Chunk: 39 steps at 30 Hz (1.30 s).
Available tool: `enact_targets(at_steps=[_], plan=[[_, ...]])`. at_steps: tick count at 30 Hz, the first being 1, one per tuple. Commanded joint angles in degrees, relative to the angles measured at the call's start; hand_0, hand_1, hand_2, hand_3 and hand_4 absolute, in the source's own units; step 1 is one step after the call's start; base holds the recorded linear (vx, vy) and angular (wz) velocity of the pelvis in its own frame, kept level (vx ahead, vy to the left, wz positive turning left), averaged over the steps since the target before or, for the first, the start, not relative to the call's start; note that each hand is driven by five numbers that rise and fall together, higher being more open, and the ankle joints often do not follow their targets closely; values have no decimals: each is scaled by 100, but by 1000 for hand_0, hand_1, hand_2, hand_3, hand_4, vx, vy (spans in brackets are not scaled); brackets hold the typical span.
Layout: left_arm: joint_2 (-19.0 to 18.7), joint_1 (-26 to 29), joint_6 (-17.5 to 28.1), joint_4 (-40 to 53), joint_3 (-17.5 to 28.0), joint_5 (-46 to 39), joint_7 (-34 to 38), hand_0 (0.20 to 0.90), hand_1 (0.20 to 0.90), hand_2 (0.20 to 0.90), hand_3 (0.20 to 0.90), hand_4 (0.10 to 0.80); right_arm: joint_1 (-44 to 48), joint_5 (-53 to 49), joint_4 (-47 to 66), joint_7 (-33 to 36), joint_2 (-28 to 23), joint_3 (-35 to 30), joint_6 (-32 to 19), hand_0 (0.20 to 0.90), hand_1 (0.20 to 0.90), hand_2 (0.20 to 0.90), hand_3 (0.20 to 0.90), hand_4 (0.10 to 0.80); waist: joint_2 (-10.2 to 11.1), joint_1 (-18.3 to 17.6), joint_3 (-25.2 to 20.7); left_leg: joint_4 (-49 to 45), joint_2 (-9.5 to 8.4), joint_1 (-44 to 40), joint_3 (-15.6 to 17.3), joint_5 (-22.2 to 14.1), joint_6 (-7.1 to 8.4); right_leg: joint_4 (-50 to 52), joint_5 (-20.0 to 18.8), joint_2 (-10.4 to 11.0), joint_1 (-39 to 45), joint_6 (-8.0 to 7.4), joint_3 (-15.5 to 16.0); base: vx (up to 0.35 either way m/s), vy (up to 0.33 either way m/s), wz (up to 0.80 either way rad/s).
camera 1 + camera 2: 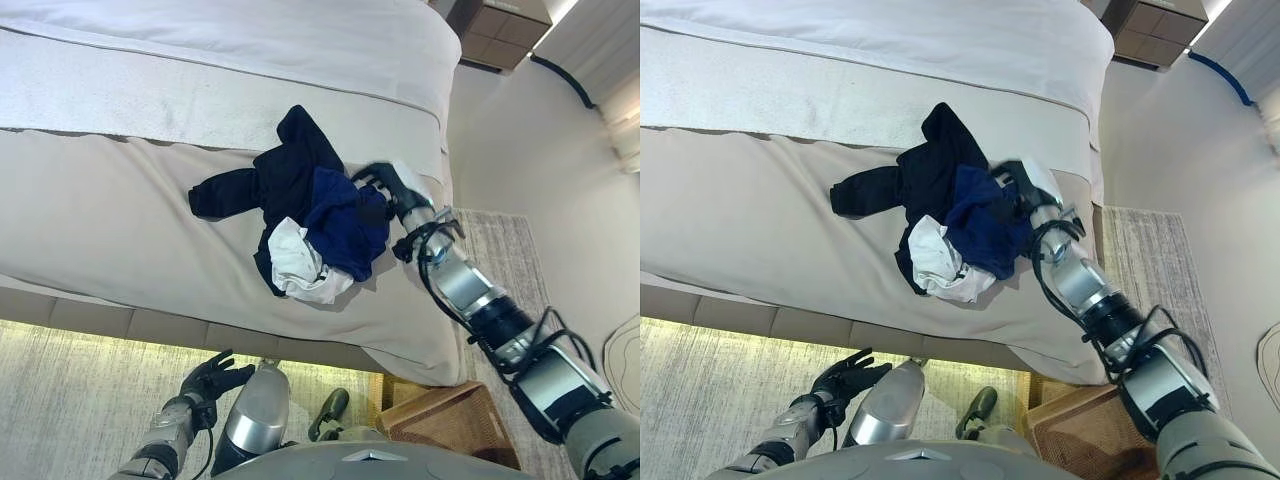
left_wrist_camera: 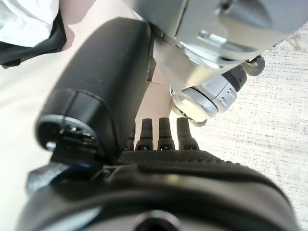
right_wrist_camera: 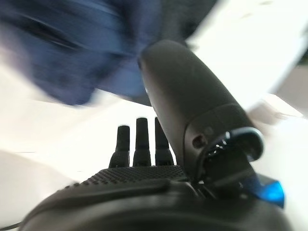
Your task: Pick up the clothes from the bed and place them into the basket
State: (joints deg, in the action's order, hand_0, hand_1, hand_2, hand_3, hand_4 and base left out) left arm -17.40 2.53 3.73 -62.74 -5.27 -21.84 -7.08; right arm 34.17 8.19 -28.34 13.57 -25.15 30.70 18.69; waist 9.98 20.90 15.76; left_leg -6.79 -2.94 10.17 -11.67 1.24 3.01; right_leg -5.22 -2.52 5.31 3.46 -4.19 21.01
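A heap of clothes lies on the beige bed near its right edge: a black garment, a dark blue one and a white one. My right hand reaches in from the right and moves quickly above the bed at the heap's right side, half open. In the right wrist view the blue garment shows just past the straight fingers. A brown wicker basket stands on the floor below the bed's corner. My left hand hangs low beside the bed, open and holding nothing.
White bedding covers the far part of the bed. A wooden nightstand stands at the top right by the wall. A pale rug lies on the floor to the right of the bed.
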Motion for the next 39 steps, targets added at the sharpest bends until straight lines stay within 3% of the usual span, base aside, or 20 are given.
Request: enact_targets(at_steps=[1, 4, 8, 19, 24, 25, 26, 29, 31, 35, 39], plan=[[-247, -119, -51, -165, -441, 140, -161, 900, 900, 900, 900, 800, 1126, 2, -399, 737, -1, -309, -21, 900, 900, 900, 900, 800, -97, 302, -94, 912, 181, -456, 61, -88, -200, 530, 646, 62, 406, -93, 202, -68, 6, 12], [-361, 100, -46, -189, -607, 99, -236, 900, 900, 900, 900, 800, 1715, -435, -1433, 1077, 29, -332, 131, 900, 900, 900, 900, 800, -171, 510, 135, 781, 140, -212, -60, -49, -194, 625, 647, 109, 308, -94, 377, -89, -3, 19], [-395, 254, 2, -198, -695, 19, -301, 900, 900, 900, 900, 800, 2108, -650, -2424, 1014, 21, -474, 125, 900, 900, 900, 900, 800, -277, 667, 411, 718, 101, -17, -154, -111, -163, 725, 748, 136, 162, -61, 417, -50, -33, 22], [-208, 644, 132, 160, -1097, -536, -366, 900, 900, 900, 900, 800, 2848, -477, -3491, 786, -190, -442, 429, 900, 900, 900, 900, 800, -668, 767, 1084, 658, -17, 719, -129, 168, -174, 1002, 719, 352, -498, -71, 713, -77, 34, 8], [-166, 658, 164, 378, -1225, -627, -304, 900, 900, 900, 900, 800, 2994, -492, -3641, 450, -311, -343, 587, 900, 900, 900, 900, 800, -711, 763, 1258, 719, -5, 846, -114, 270, -167, 1004, 686, 346, -666, -87, 753, -53, 1, 8], [-173, 652, 161, 445, -1259, -651, -240, 900, 900, 900, 900, 800, 2998, -609, -3658, 395, -327, -284, 511, 533, 533, 533, 472, 372, -691, 761, 1306, 758, 16, 857, -109, 290, -164, 976, 666, 323, -694, -101, 753, -25, -34, 7], [-197, 648, 111, 505, -1256, -681, -206, 900, 900, 900, 900, 800, 2996, -854, -3623, 518, -366, -260, 307, 300, 300, 300, 200, 100, -681, 750, 1328, 792, 41, 841, -104, 295, -158, 958, 653, 302, -703, -113, 749, -23, -42, 6], [-240, 582, 80, 446, -1148, -609, -133, 900, 900, 900, 900, 800, 2947, -1668, -2862, 1378, -401, -480, -283, 300, 300, 300, 200, 100, -593, 645, 1303, 843, 110, 684, -42, 228, -154, 950, 616, 255, -668, -125, 692, 8, -20, -1], [-262, 491, 118, 347, -1038, -563, -97, 900, 900, 900, 900, 800, 2880, -1684, -2131, 1853, -408, -756, -487, 300, 300, 300, 200, 100, -510, 556, 1225, 851, 159, 559, 31, 148, -156, 958, 612, 236, -627, -125, 616, 26, -21, -15], [-277, 135, 284, 105, -730, -380, -78, 900, 900, 900, 900, 800, 2502, -1117, -216, 2705, -641, -1407, -1047, 300, 300, 300, 200, 100, -300, 254, 858, 976, 246, 129, 242, -29, -207, 899, 606, 160, -478, -160, 266, 37, 4, -37], [-216, -123, 278, -73, -469, -172, -133, 900, 900, 900, 900, 800, 1847, -104, 1778, 3220, -936, -2035, -1203, 300, 300, 300, 200, 100, -293, -166, 339, 1028, 210, -273, 453, -100, -356, 839, 482, 170, -380, -197, -63, 62, 53, -51]])
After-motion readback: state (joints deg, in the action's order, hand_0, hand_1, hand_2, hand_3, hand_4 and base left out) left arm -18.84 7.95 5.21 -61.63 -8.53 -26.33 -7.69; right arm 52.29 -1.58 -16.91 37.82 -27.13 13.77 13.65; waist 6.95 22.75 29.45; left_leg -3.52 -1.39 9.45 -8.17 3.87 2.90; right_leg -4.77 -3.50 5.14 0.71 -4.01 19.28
